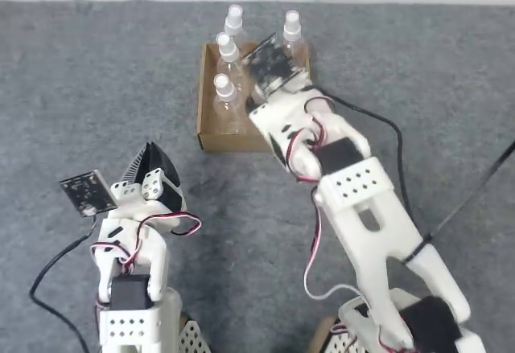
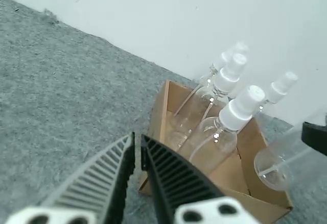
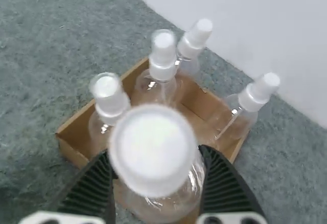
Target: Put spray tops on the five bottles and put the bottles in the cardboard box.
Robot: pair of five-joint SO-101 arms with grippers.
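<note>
1. Held bottle [image 3: 151,138]: a clear bottle with a white spray top fitted. It is pinched near the top between the two black jaws of the right gripper [image 3: 155,157]. It hangs over the right half of the cardboard box [image 1: 233,141]. Whether its base touches the box floor cannot be told.

2. Cardboard box: an open-topped box that sits near the far edge of the tabletop [image 1: 96,71], about midway along that edge.

3. Bottles inside the box: two of them stand upright along the box's left wall, each with a white spray top.
   - Front boxed bottle [image 1: 224,88]: near the middle of the left wall.
   - Rear boxed bottle [image 1: 228,51]: at the box's far left corner, just behind the front one.

4. Bottles at the box's far wall: both are upright and capped.
   - Left rear bottle [image 1: 234,19]: by the far left corner.
   - Right rear bottle [image 1: 292,27]: by the far right corner.
   - Both appear to stand inside the box, against its far wall, though this is not certain.

5. Right arm [image 1: 358,184]: it extends from the near right edge of the tabletop, diagonally over the box's near right corner.

6. Left gripper [image 2: 137,138]: its ribbed black jaws are pressed almost together with nothing between them. It is held above the near left part of the tabletop, well apart from the box and pointing toward it.
</note>
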